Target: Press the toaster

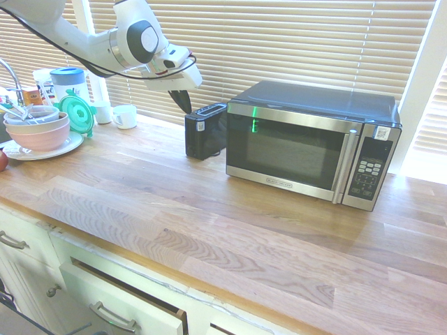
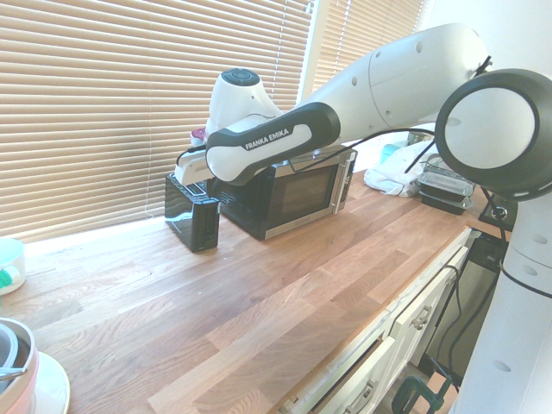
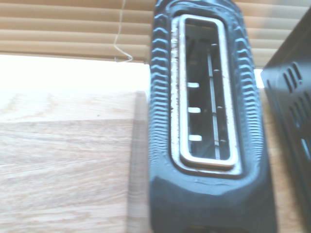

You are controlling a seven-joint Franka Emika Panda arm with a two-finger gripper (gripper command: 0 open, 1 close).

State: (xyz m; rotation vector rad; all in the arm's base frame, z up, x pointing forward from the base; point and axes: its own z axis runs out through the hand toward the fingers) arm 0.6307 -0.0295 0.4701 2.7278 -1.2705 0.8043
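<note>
Toaster: the small black toaster (image 1: 204, 130) stands on the wooden counter (image 1: 209, 223), just beside the microwave's end and in front of the closed blinds (image 1: 279, 42); a small white label shows on the end facing the first exterior camera.
Toaster from above: the wrist view looks down on it (image 3: 209, 121) at a slant, showing one long slot with a silvery rim and a ribbed black top (the dark vented wall at the frame's edge is the microwave's side).
Gripper: the gripper (image 1: 181, 100) hangs over the toaster's near end, by the white label, its dark fingers pointing down and close to the top; whether they touch it I cannot tell.
Claw state: nearly shut, though the fingers read as one dark shape in the first exterior view and the arm hides them in the second.
Microwave: the stainless-and-black microwave (image 1: 314, 143) has its door shut and a green light glowing on the glass.
Other items: stacked bowls (image 1: 38, 129) on a plate and a white cup (image 1: 126, 116) sit well apart from the toaster, towards the counter's end.
</note>
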